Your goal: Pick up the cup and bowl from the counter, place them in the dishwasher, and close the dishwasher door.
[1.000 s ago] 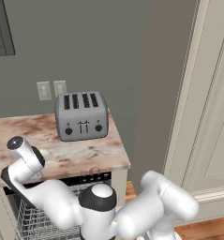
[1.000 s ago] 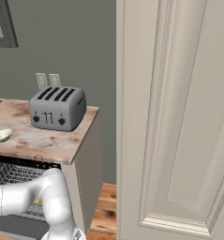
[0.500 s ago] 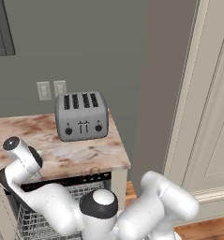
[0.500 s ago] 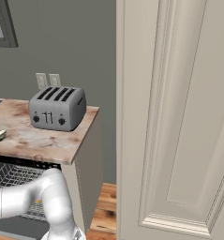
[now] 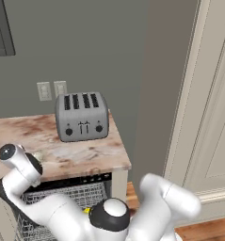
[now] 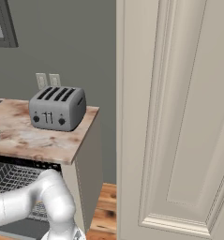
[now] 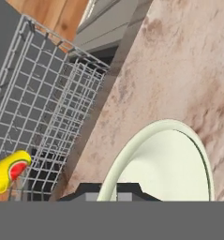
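Gripper (image 7: 114, 192) pinched on bowl (image 7: 172, 164) rim, bowl near counter (image 7: 179, 70) front edge, mouth up. Cup (image 7: 8, 172) lying on side in dishwasher (image 7: 43, 98) rack. Toaster (image 5: 82, 116) at counter's back.

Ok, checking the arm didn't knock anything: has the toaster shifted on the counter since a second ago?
No. The toaster sits in the same spot just below the wall outlets, exactly as before.
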